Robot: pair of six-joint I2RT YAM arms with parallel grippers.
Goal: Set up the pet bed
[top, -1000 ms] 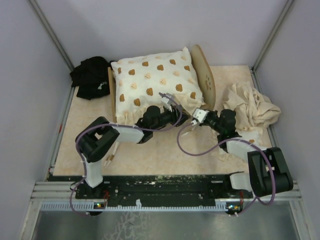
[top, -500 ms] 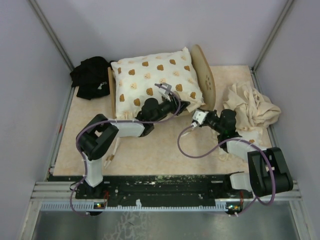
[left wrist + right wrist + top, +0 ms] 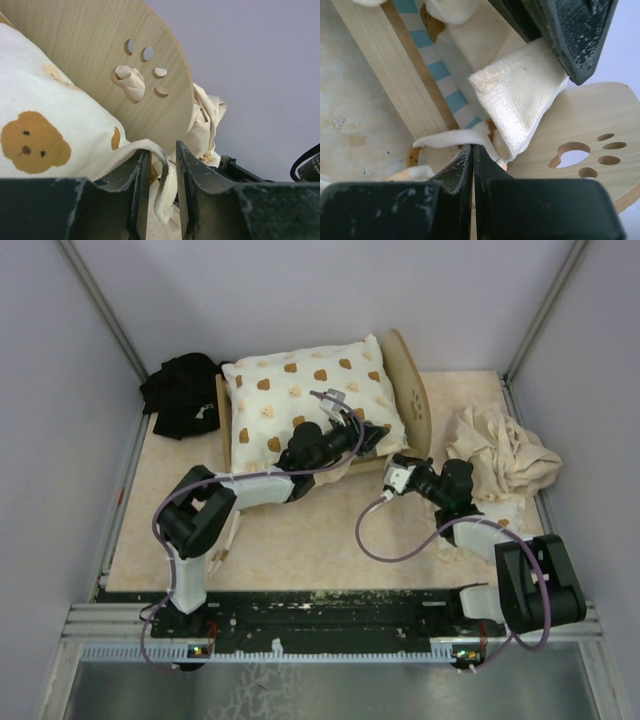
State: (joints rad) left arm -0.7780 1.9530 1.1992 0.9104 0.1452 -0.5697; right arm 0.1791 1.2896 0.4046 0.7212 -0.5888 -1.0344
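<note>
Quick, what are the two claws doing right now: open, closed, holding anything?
Left gripper: partly open, closing on the frilled edge of the cushion.
Right gripper: closed; whether it pinches the frill at its tips cannot be told.

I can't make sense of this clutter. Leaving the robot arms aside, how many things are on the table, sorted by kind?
pet bed: 1
cream cushion: 1
cloths: 2, the black cloth and the beige cloth
Total: 4
</note>
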